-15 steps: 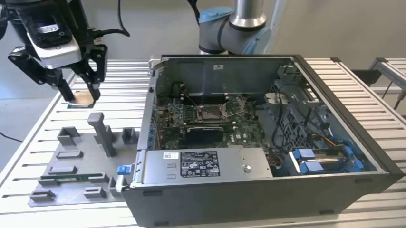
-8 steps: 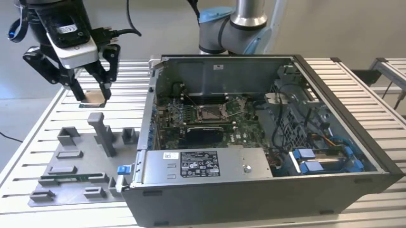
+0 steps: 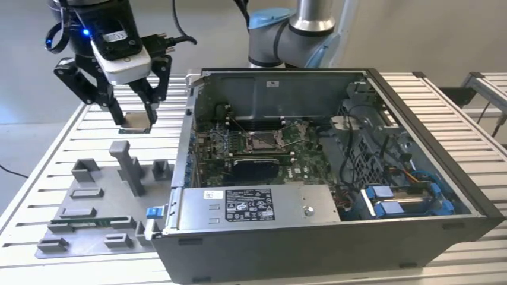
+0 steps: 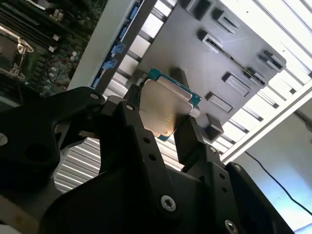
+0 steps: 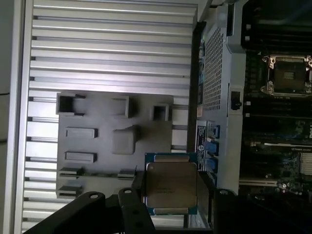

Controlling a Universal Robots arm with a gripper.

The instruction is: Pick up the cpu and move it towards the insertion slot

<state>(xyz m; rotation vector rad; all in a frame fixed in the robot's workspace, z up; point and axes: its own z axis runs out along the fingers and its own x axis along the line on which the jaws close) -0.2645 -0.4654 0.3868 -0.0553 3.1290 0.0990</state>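
Case (image 3: 317, 249) front stood nearest in the exterior view; behind, the gripper (image 3: 135, 119) held one cpu (image 3: 135, 123) over the table (image 3: 47, 160), outside the case. Second wrist view: fingers (image 4: 192, 146) pinched its edges. First wrist view: one slot (image 5: 286, 74) lay well apart; a level carry clearing the case wall seemed best

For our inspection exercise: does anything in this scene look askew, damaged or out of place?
Nothing stands out. The small square silvery cpu is held flat in the black gripper above the slatted metal table; the shiny-framed insertion slot inside the open grey computer case looks intact.
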